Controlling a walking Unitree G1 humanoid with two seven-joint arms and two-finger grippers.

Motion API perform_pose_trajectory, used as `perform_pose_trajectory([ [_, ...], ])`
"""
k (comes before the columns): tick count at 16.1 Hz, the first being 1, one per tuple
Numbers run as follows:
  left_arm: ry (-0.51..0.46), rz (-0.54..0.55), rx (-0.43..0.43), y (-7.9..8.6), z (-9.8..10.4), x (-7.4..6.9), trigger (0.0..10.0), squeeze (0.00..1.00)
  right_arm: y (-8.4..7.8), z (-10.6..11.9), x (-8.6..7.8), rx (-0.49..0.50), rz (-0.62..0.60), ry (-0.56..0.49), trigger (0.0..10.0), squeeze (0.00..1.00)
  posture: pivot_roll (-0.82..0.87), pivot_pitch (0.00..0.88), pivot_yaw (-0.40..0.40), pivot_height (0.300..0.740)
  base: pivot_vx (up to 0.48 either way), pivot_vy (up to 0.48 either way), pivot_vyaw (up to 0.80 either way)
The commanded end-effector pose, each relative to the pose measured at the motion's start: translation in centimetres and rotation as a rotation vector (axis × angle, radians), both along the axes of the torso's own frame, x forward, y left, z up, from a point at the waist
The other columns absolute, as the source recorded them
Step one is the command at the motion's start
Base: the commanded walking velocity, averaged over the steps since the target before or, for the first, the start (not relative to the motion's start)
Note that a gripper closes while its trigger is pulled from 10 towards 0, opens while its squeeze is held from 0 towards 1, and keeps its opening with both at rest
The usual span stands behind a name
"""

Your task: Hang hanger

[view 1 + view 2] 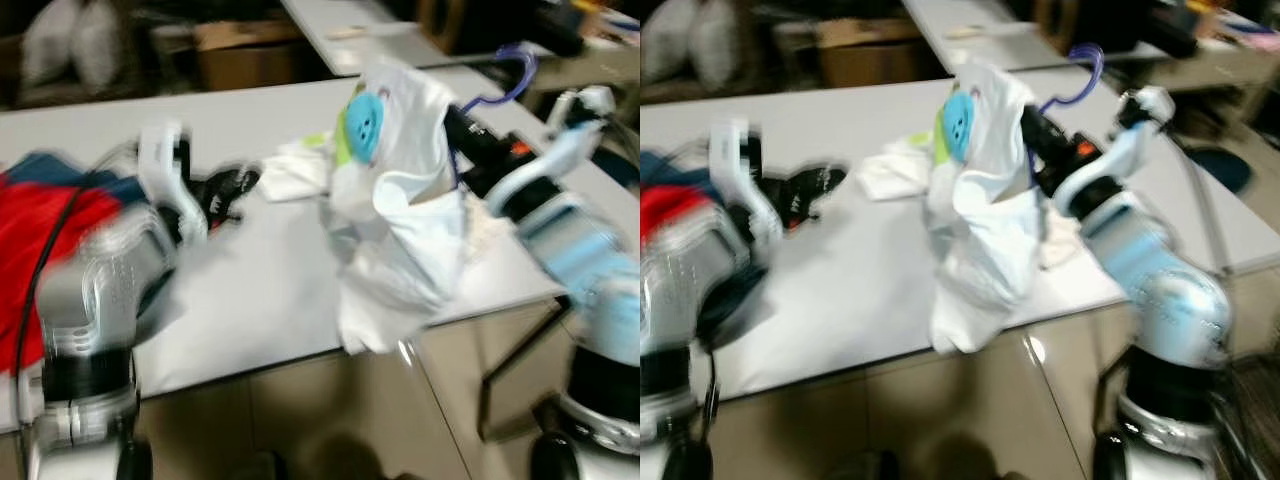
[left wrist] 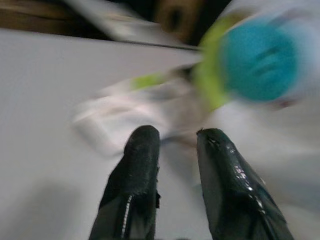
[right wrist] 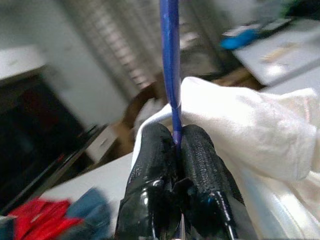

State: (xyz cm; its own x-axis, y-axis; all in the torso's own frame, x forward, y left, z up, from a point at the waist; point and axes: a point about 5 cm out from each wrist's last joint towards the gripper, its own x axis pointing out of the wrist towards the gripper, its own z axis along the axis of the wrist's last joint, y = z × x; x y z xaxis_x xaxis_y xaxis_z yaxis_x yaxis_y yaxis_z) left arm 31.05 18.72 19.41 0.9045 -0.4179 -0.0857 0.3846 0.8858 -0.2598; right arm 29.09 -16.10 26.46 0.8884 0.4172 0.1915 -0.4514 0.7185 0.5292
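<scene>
hanger (image 3: 170, 60): blue, thin neck pinched in the right gripper; hook (image 1: 1086, 75) curls up above the garment, off the table
right gripper (image 3: 177, 142): fingers pressed together on the hanger neck, no gap visible; raised over the table's right end
garment (image 1: 980, 215): white, round teal print with lime edge near the top; draped on the hanger, bunched against the right gripper's fingers, lower part sagging past the table's front edge
left gripper (image 2: 177, 142): fingers parted, nothing between them; low over the table, pointed toward the garment
left gripper in head view (image 1: 228, 190): blurred, left of the garment, near a flat white cloth
white cloth (image 1: 290, 172): lying on the table between left gripper and garment
table (image 1: 260, 290): white top
red and blue fabric (image 1: 35, 225): piled at the table's far left, beside the left arm
background: second white table (image 1: 345, 30) and cardboard box (image 1: 245, 50) behind; all blurred
</scene>
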Motion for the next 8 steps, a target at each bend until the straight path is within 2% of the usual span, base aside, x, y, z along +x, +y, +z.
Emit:
perform_pose_trajectory([
  [1,-0.079,0.098,0.029,0.3,1.1,-0.5,10.0,0.00,0.0,1.1,-1.3,-0.012,0.068,-0.061,10.0,0.00,0.02,0.000,0.003,0.740,0.000,0.000,0.80],
  [2,-0.065,0.141,0.034,0.3,1.0,-1.1,10.0,0.00,-0.1,1.7,-2.4,-0.059,0.120,-0.093,10.0,0.00,0.02,0.000,-0.001,0.740,0.000,0.000,0.80],
  [3,-0.037,0.115,0.047,0.1,1.0,-1.6,10.0,0.00,-0.3,2.0,-3.3,-0.145,0.160,-0.115,10.0,0.00,0.01,0.000,0.002,0.740,0.000,0.000,0.80],
  [4,-0.029,0.091,0.054,0.0,1.0,-1.8,10.0,0.00,-0.4,2.0,-3.5,-0.173,0.168,-0.122,10.0,0.00,0.01,0.000,0.002,0.740,0.000,0.000,0.80],
  [5,-0.092,-0.081,0.046,-0.4,2.1,-2.2,10.0,0.00,-0.8,2.6,-4.3,-0.231,0.208,-0.172,10.0,0.00,0.01,0.000,-0.003,0.740,0.000,0.000,0.53],
  [6,-0.140,-0.123,0.028,-0.2,3.0,-2.4,10.0,0.00,-1.3,3.2,-4.9,-0.269,0.245,-0.217,10.0,0.00,0.01,0.000,-0.005,0.740,0.000,0.000,0.52],
  [8,-0.196,-0.120,0.016,0.2,4.4,-2.8,10.0,0.00,-2.0,3.7,-5.5,-0.319,0.287,-0.261,10.0,0.00,0.03,0.000,-0.018,0.740,0.000,0.000,0.56],
])
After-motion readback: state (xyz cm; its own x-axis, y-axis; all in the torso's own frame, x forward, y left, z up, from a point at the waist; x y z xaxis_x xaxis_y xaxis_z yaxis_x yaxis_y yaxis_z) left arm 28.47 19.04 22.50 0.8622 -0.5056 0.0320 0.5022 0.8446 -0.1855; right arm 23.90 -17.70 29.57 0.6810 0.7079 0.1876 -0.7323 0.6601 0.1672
